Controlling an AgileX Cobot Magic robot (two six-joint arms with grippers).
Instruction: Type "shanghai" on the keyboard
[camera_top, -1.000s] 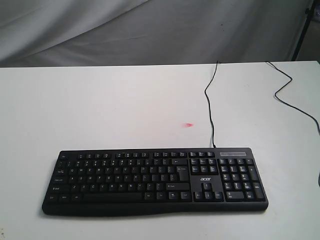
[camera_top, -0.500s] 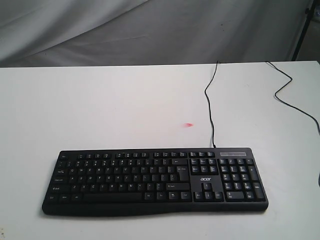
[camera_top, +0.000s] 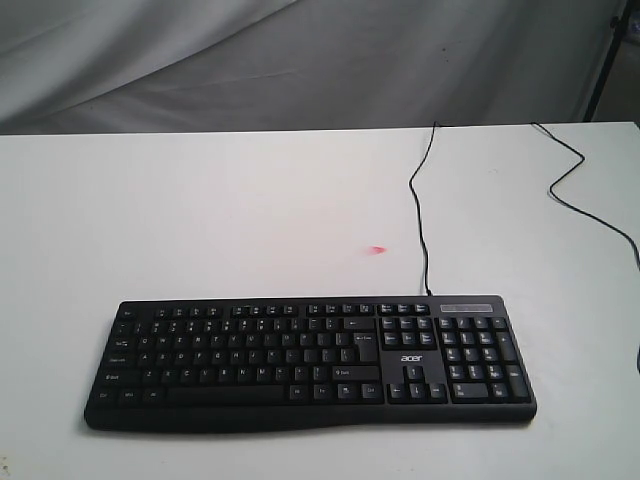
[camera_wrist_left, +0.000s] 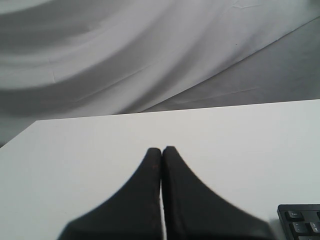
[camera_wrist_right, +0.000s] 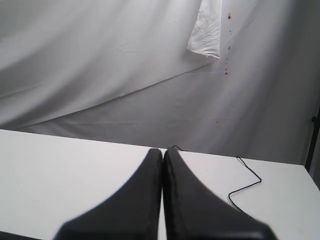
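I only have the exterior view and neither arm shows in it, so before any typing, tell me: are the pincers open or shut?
Observer: The left pincer is shut, with its fingertips pressed together.
Operator: And the right one?
Observer: The right pincer is shut too, and it holds nothing.
Operator: Is either one at the keys?
Observer: The left wrist view shows only one corner of the keyboard, off to the side of the left pincer. Its tips are over the white table, not over a key.
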